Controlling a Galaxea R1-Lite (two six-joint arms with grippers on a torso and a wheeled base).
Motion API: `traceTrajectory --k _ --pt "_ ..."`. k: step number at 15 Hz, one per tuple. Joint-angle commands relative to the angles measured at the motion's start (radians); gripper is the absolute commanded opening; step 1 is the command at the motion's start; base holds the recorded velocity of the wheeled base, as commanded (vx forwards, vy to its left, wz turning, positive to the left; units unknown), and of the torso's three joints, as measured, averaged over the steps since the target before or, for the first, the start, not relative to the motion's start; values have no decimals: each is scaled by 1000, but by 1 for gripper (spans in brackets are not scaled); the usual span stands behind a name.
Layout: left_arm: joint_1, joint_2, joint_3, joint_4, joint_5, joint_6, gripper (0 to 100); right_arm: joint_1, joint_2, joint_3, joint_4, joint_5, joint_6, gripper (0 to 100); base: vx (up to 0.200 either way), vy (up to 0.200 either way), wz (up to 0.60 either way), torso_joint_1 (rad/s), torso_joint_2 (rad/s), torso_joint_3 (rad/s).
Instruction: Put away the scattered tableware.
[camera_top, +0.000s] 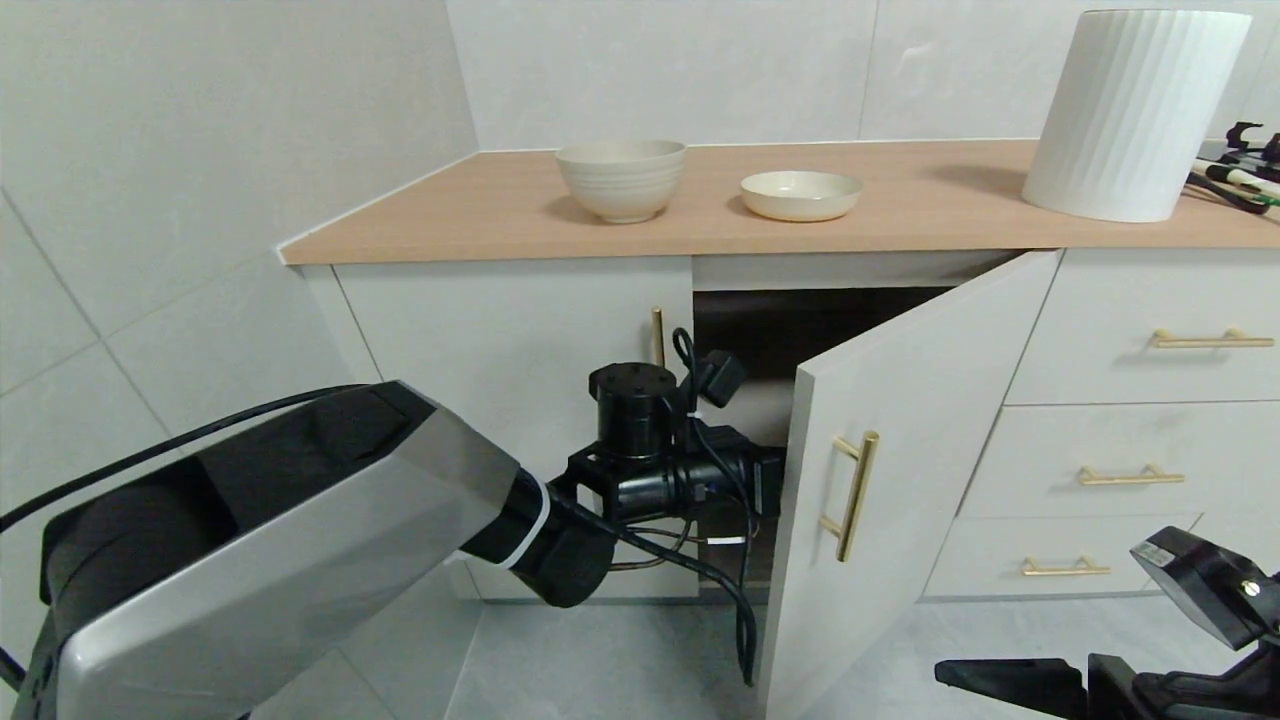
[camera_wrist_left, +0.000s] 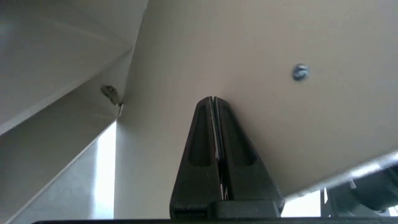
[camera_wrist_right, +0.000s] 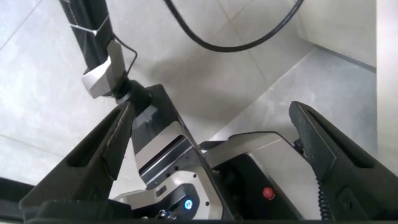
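Note:
A cream bowl (camera_top: 620, 178) and a shallow cream dish (camera_top: 800, 194) stand side by side on the wooden countertop (camera_top: 480, 215). Below them a white cabinet door (camera_top: 900, 450) with a gold handle (camera_top: 852, 495) stands partly open. My left arm (camera_top: 640, 470) stretches into the dark opening behind that door. My left gripper (camera_wrist_left: 212, 99) is shut with nothing in it, its tips close to or against the door's inner face (camera_wrist_left: 280, 112). My right gripper (camera_wrist_right: 211, 112) hangs open and empty low over the floor, and its arm (camera_top: 1200, 585) sits at the lower right.
A tall white ribbed container (camera_top: 1135, 110) stands on the counter's right end, with dark tools (camera_top: 1240, 170) beside it. Drawers with gold handles (camera_top: 1210, 340) lie right of the open door. A tiled wall closes off the left side. Grey floor tiles (camera_top: 600, 660) lie below.

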Motion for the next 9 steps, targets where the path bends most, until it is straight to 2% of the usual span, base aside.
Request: traceTrajectory --k 1,3,6,7,8,9 --pt "-28 -10 1 -1 33 -1 0 0 2 0 -1 0 -1 100 0 0 0 0 0 0" --pt "-112 -53 0 11 39 1 0 20 -17 9 -1 2 -3 100 0 0 0 0 0 0" --pt "-316 -170 0 115 36 1 0 172 -182 8 35 0 7 100 0 0 0 0 0 0" --pt "-345 -213 23 129 36 1 0 190 -231 -8 75 0 5 100 0 0 0 0 0 0" --pt "-345 -224 30 129 36 1 0 190 -242 -15 92 0 7 100 0 0 0 0 0 0" --pt "-308 -244 73 123 42 3 0 190 -270 -26 157 -3 5 100 0 0 0 0 0 0"
